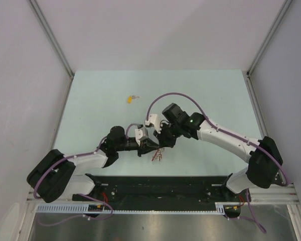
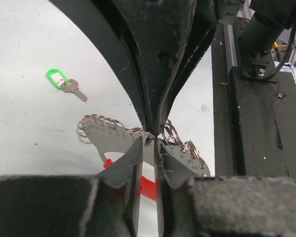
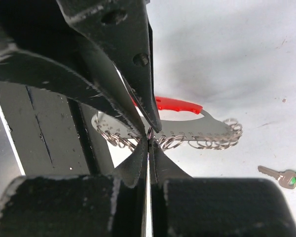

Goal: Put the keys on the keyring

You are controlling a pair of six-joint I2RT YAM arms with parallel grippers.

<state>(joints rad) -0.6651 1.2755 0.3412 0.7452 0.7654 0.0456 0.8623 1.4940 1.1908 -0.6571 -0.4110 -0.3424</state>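
Observation:
The keyring [image 2: 108, 139] is a flat silver crescent plate edged with small wire rings, with a red band [image 3: 177, 104]. It hangs between both grippers just above the table [image 1: 158, 155]. My left gripper [image 2: 149, 142] has its tips closed to a narrow gap on one wire ring. My right gripper [image 3: 149, 140] is pinched shut on a ring of the keyring [image 3: 212, 129] from the opposite side, tip to tip with the left. A green-headed key [image 2: 64, 84] lies flat on the table beside them [image 3: 286, 177]. A yellow-headed key [image 1: 132, 98] lies farther back.
The black base rail [image 1: 160, 183] runs along the near edge, close in front of the grippers [image 2: 251, 138]. Grey walls with metal posts [image 1: 52, 37] close in the pale green table [image 1: 215, 90] on three sides. A purple cable [image 1: 173, 95] arcs over the right arm.

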